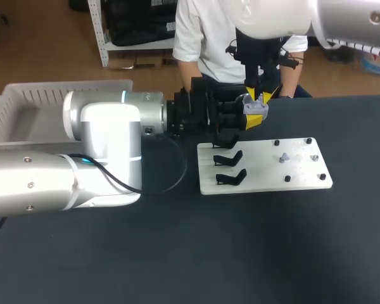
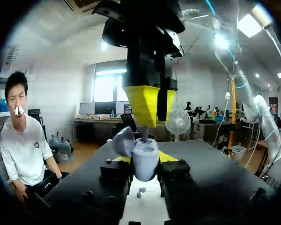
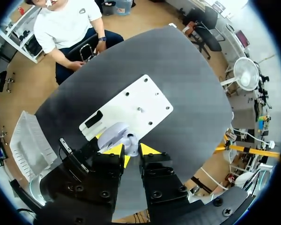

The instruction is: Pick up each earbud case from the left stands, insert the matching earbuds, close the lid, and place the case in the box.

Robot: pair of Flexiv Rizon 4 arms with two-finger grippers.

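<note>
Case (image 2: 145, 161) sits clamped between my left jaws, held above the board (image 1: 266, 180) with its lid (image 2: 123, 140) open. My right jaws hang directly over its open mouth; whether they grip an earbud I cannot tell. I judge loading is underway. Closing the lid and carrying it to the box (image 1: 50, 88) remain. Stands (image 1: 230, 158) look bare.

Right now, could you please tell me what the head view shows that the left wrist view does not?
Only the head view shows the white basket and the three black stands. Only the left wrist view shows the lid plainly open. Both show the left gripper shut on the case, the right gripper just above it, and the white board below.
</note>
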